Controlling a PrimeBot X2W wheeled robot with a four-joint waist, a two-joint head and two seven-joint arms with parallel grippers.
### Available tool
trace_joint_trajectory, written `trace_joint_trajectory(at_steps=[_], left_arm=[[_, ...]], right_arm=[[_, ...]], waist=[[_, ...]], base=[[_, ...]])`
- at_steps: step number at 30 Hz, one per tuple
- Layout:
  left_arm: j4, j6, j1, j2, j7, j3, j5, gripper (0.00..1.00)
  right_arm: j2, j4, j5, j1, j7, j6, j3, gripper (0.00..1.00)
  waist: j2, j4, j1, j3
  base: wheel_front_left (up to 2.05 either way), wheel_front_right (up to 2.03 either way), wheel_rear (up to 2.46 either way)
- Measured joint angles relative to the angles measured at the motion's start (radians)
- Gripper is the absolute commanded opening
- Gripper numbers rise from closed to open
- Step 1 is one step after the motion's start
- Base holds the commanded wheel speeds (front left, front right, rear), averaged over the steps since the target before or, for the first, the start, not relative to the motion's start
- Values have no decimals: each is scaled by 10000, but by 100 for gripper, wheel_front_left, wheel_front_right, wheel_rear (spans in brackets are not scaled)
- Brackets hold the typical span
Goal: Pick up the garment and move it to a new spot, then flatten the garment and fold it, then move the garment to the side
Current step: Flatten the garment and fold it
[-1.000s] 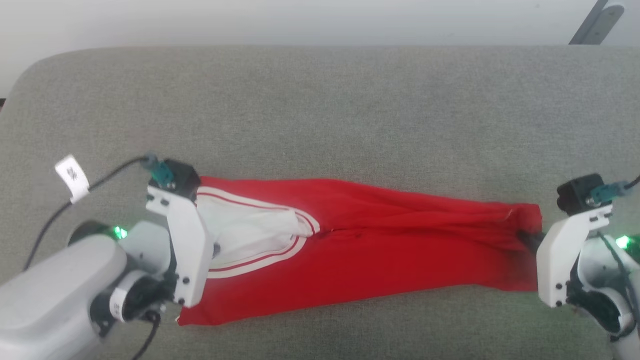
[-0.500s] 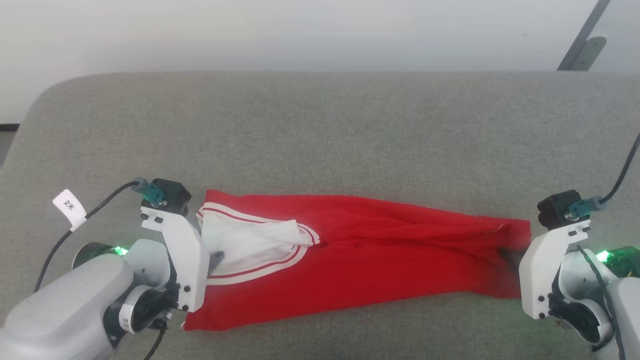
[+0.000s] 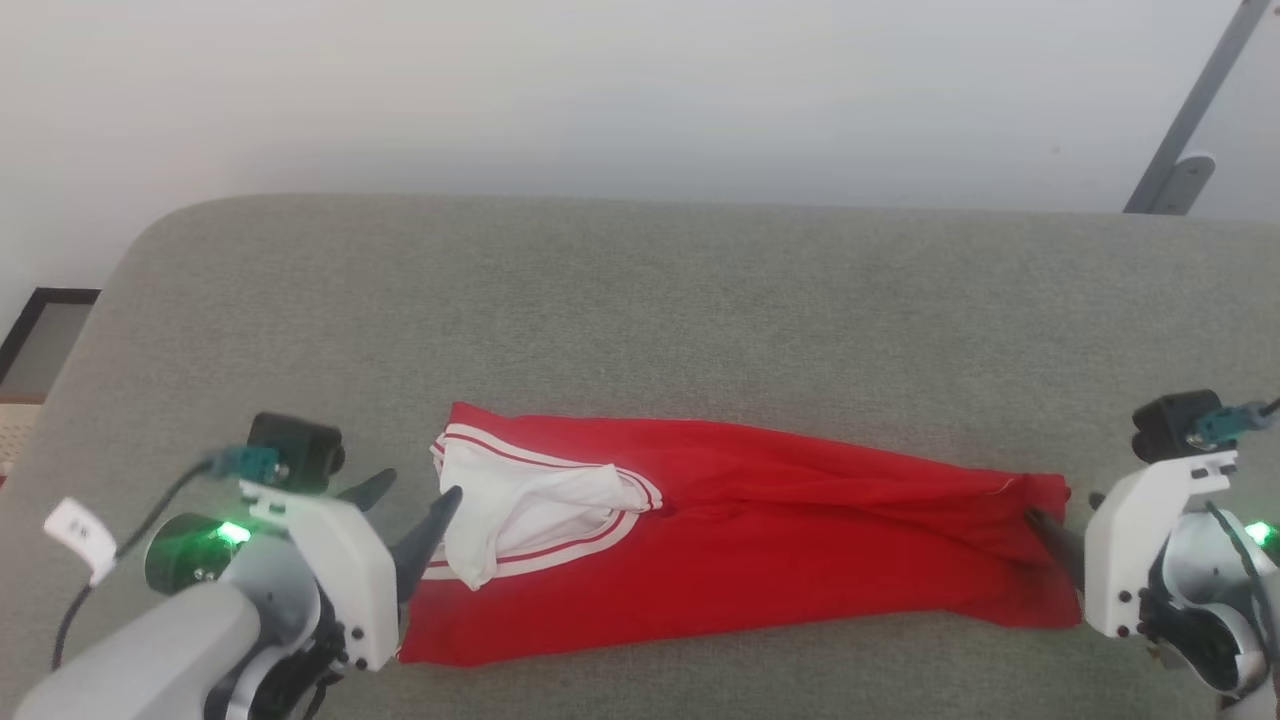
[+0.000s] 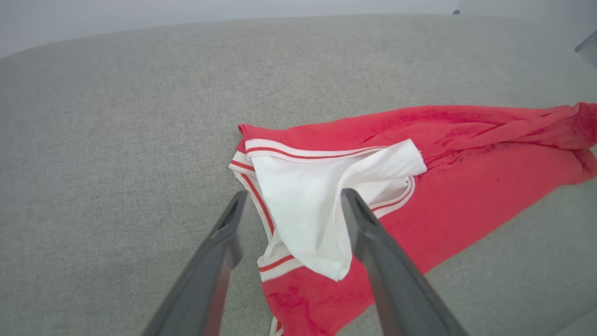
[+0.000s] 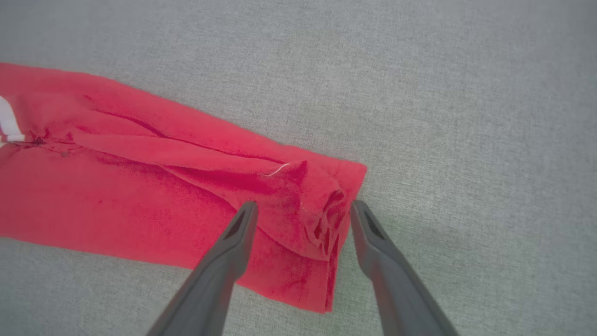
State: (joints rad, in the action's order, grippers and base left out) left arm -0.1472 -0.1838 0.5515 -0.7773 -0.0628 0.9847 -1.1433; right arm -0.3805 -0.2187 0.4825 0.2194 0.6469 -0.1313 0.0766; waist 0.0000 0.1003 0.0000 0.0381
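Observation:
The garment (image 3: 780, 540) is a red T-shirt folded into a long strip, lying flat across the near part of the grey surface (image 3: 640, 300). A white sleeve (image 3: 510, 500) with red-white striped trim lies on its left end. My left gripper (image 3: 415, 490) stands open just off that end; in the left wrist view the left gripper (image 4: 294, 196) straddles the sleeve (image 4: 308, 196) from above. At the strip's right end my right gripper (image 3: 1065, 510) is open too. In the right wrist view the right gripper (image 5: 303, 205) has its fingers on either side of the garment's bunched corner (image 5: 326, 210).
The grey padded surface (image 4: 116, 116) runs wide beyond the garment, with a rounded corner at the far left. A pale wall (image 3: 600, 90) stands behind it. A grey metal strut (image 3: 1180, 130) leans at the upper right. A dark-framed edge (image 3: 30, 335) shows at far left.
Both grippers have opened and let go of the garment's ends, and the left one has drawn back. The strip now lies loose. The camera has tilted up, shifting the whole picture down.

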Motion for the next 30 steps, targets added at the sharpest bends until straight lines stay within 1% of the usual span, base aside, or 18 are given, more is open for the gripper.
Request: trace_joint_trajectory(at_steps=[2, 4, 6, 7, 8, 10, 12, 14, 15, 17, 21, 22, 23, 24, 25, 27, 30], left_arm=[[-107, -71, -313, 79, 719, -209, 104, 100], [-176, -4, -604, 69, 1432, -255, 257, 100], [-337, -102, -888, 148, 2088, -481, 226, 100], [-387, -77, -1009, 176, 2422, -535, 249, 100], [-447, -54, -1120, 207, 2646, -579, 309, 100], [-598, -151, -1373, 324, 2989, -815, 376, 100], [-619, -128, -1435, 359, 3104, -920, 508, 100], [-759, -199, -1656, 579, 3208, -1365, 541, 100], [-780, -186, -1793, 686, 3214, -1630, 746, 100], [-681, -119, -2052, 1032, 3219, -2510, 1185, 100], [-525, 226, -2939, 1827, 3241, -4368, 2481, 100], [-500, 368, -3184, 2029, 3241, -4748, 2892, 100], [-443, 577, -3386, 2245, 3241, -5139, 3250, 100], [-418, 713, -3541, 2497, 3241, -5561, 3567, 100], [-431, 796, -3695, 2723, 3241, -5935, 3850, 100], [-474, 1204, -4027, 3173, 3243, -6539, 4278, 100], [-539, 1672, -4298, 3751, 3241, -7377, 4945, 100]], right_arm=[[-4, -165, 2, -51, 86, 0, -186, 100], [-15, -368, 2, -60, 251, 0, -357, 100], [-13, -533, 25, -69, 410, 2, -533, 100], [-8, -617, 79, -70, 456, 0, -629, 100], [4, -752, 125, -65, 548, 2, -736, 100], [13, -888, 176, -65, 669, 4, -813, 100], [21, -1020, 203, -52, 690, 4, -882, 100], [50, -1191, 268, -19, 754, 6, -901, 100], [48, -1321, 267, 15, 750, 6, -926, 100], [79, -1538, 290, 127, 752, 6, -965, 100], [117, -2176, 395, 352, 746, 6, -907, 100], [127, -2313, 433, 421, 736, 6, -853, 100], [142, -2452, 489, 514, 736, 8, -830, 51], [157, -2585, 568, 602, 734, 8, -813, 17], [150, -2688, 625, 692, 706, 8, -731, 0], [123, -2809, 771, 779, 656, 10, -562, 0], [144, -3001, 1020, 937, 491, 8, -384, 0]], waist=[[0, 71, 0, -33], [0, 146, 0, -49], [0, 232, 0, -35], [0, 280, 0, -19], [0, 327, 0, 3], [0, 431, 0, 54], [0, 486, 0, 84], [0, 600, 0, 146], [0, 662, 1, 181], [0, 779, 0, 250], [0, 982, 0, 403], [0, 1028, 0, 434], [0, 1073, 0, 468], [0, 1121, 0, 492], [0, 1164, 0, 514], [0, 1233, 0, 554], [0, 1295, 0, 610]], base=[[0, 0, 0], [0, 0, 0], [0, 0, 0], [0, 0, 0], [0, 0, 0], [0, 0, 0], [0, 0, 0], [0, 0, 0], [0, 0, 0], [0, 0, 0], [0, 0, 0], [0, 0, 0], [0, 0, 0], [0, 0, 0], [0, 0, 0], [0, 0, 0], [0, 0, 0]])
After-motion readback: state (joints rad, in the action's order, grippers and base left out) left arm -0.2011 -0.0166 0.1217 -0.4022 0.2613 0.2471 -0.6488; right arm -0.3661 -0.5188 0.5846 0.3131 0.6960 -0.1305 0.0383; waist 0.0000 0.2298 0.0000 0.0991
